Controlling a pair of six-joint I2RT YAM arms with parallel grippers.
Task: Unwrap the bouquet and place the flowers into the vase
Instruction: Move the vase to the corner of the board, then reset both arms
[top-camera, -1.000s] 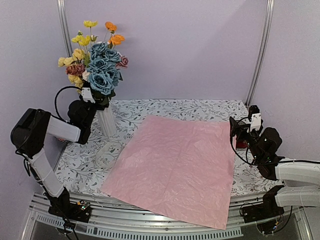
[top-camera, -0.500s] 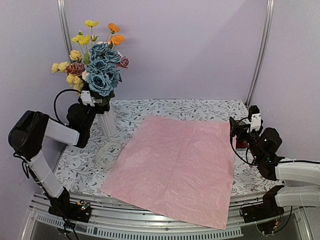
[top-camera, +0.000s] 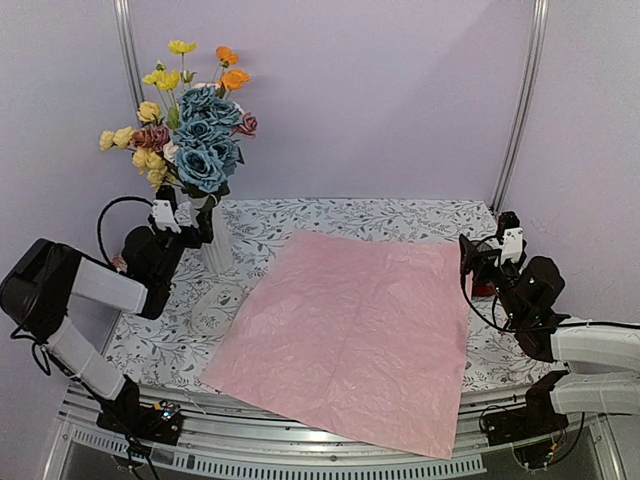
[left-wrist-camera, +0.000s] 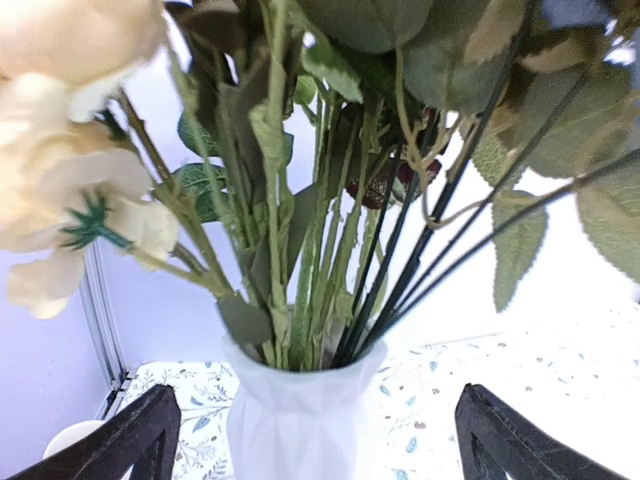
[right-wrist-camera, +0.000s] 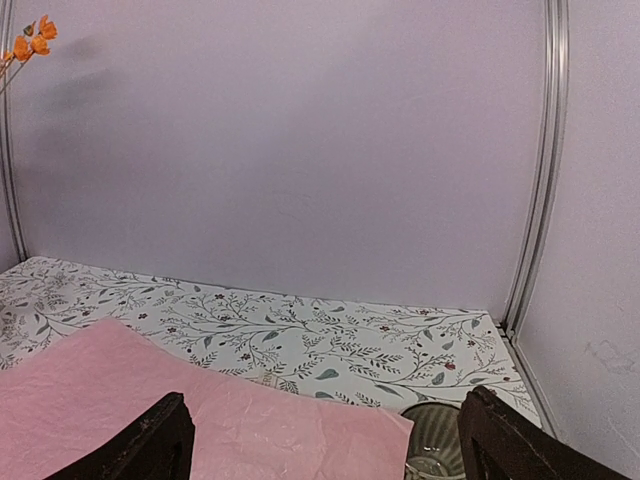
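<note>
Top external view: the flowers (top-camera: 195, 125) stand in the vase (top-camera: 214, 245) at the upper left of the frame. Blue roses sit in the middle, yellow and cream blooms to their left, and orange and yellow poppies on top. The vase is white and ridged, upright on the far left part of the table (top-camera: 400, 215). In the left wrist view the green stems crowd into its mouth.

The left gripper (left-wrist-camera: 330, 445) faces the vase with its fingers spread wide, one in each lower corner of that view. The vase body shows between them with a gap on both sides, so nothing is pinched.

The pink wrapping paper (top-camera: 355, 330) lies unfolded and flat across the centre of the frame, crinkled, its near corner hanging past the table's front edge. A small pale round thing (top-camera: 210, 310) rests left of the paper below the vase. I cannot tell what it is.

At the right edge the right gripper (right-wrist-camera: 330, 445) is also spread and holds nothing. It points over the paper's far corner, near a striped cup (right-wrist-camera: 430, 455).

The table wears a white cloth printed with leafy sprigs. Plain lavender walls (top-camera: 380, 100) close in the back and sides, with aluminium posts (top-camera: 520, 100) at the corners.
</note>
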